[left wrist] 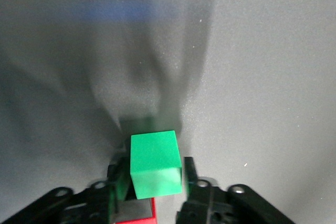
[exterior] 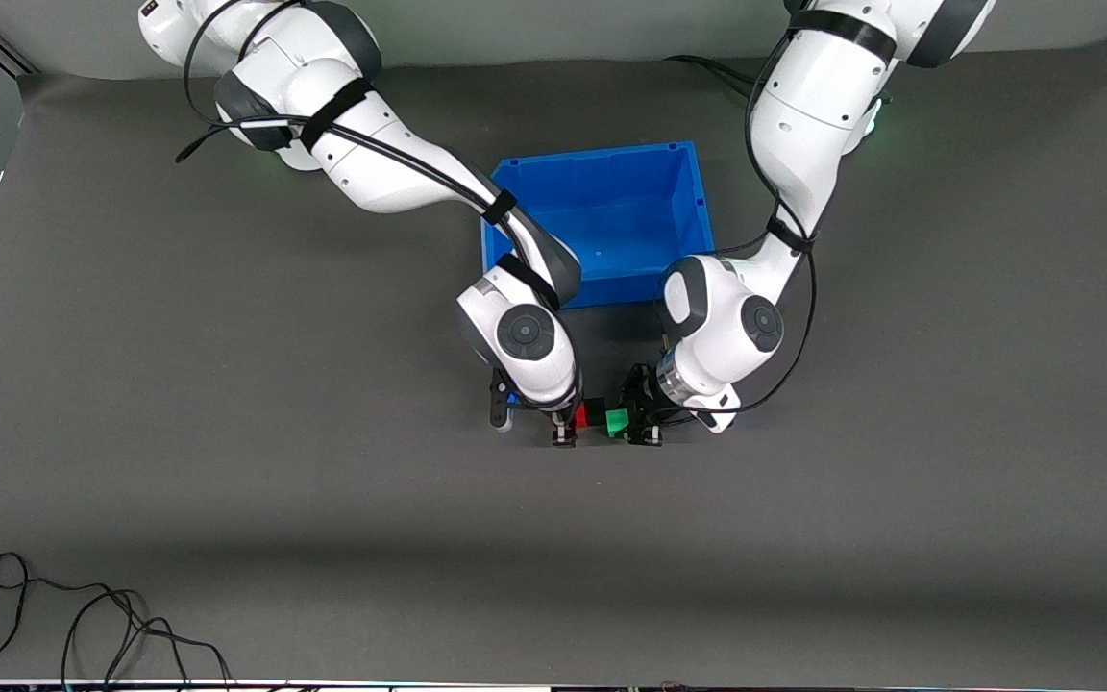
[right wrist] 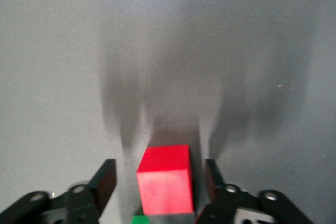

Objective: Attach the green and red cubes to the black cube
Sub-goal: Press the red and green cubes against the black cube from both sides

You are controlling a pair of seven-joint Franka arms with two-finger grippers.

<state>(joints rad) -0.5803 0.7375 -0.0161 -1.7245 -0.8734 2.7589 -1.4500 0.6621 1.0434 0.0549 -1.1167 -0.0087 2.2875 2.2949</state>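
A red cube (exterior: 580,415), a black cube (exterior: 597,413) and a green cube (exterior: 617,421) stand in a row on the table, touching, nearer the front camera than the blue bin. My left gripper (exterior: 643,434) is at the green cube (left wrist: 155,163), its fingers (left wrist: 189,174) close against the cube's sides. The black cube (left wrist: 137,209) and red cube (left wrist: 139,220) show past it. My right gripper (exterior: 565,430) is open around the red cube (right wrist: 165,182), with a gap on each side. The black cube (right wrist: 168,217) and a bit of the green cube (right wrist: 139,220) show at that view's edge.
A blue bin (exterior: 592,156) stands between the two arms, farther from the front camera than the cubes. A loose black cable (exterior: 83,625) lies on the dark mat near the front edge at the right arm's end.
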